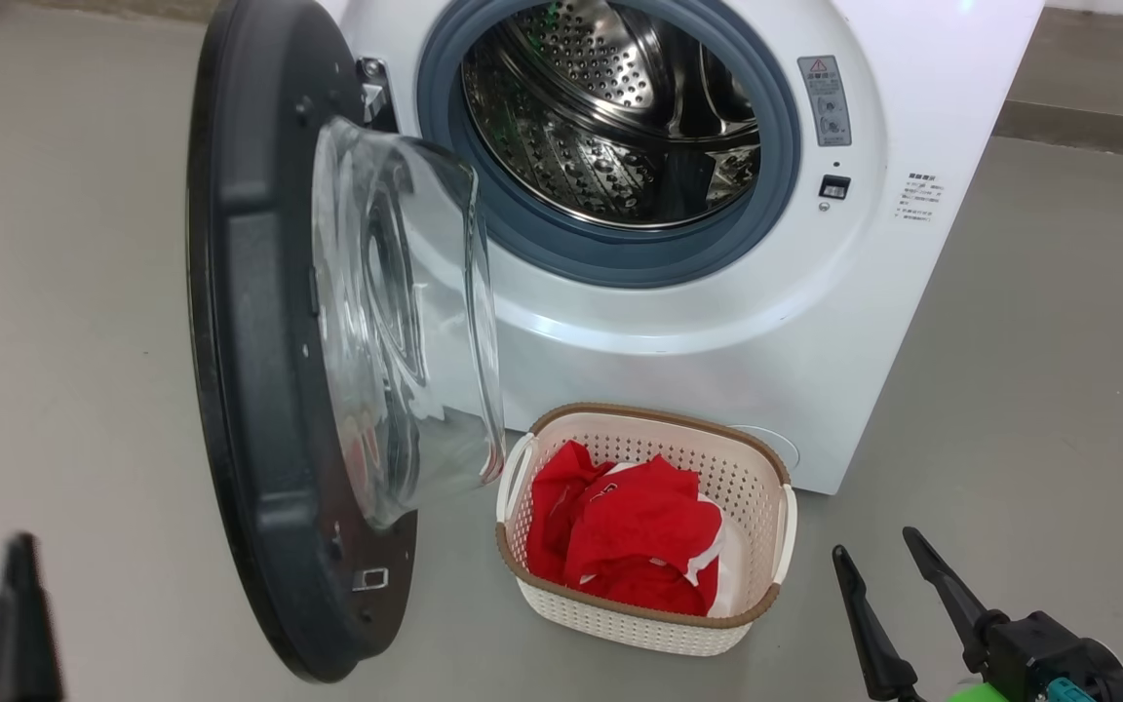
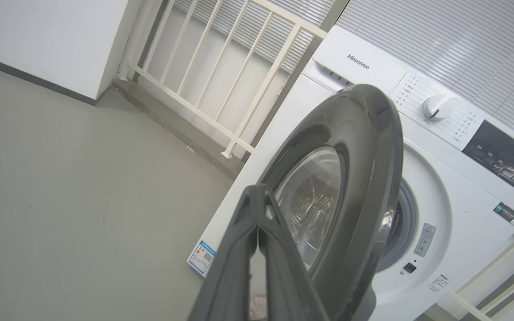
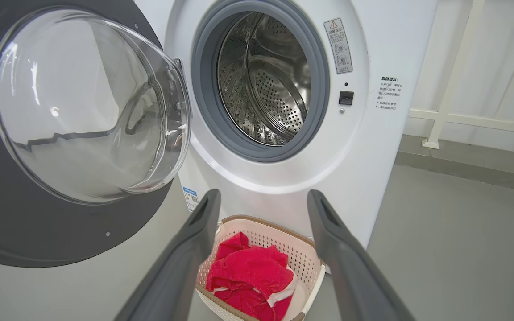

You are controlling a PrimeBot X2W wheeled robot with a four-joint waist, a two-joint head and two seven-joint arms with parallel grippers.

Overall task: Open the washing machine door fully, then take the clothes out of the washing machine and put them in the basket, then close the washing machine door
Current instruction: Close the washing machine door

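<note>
Red clothes (image 1: 639,536) with a bit of white trim are sitting in the basket (image 1: 649,624), which stands on the floor right in front of the washing machine (image 1: 717,322), close against its lower front panel. We can't tell if it touches. The washing machine door (image 1: 250,390) hangs wide open from the hinge on the machine's left as we face it. The steel drum (image 1: 610,117) shows its perforated wall. Our left gripper (image 2: 259,191) is pinched together with nothing between its fingers, out on the door's outer side, away from the machine. Our right gripper (image 3: 262,196) is spread wide and holds nothing, in front of the machine toward its right corner.
</note>
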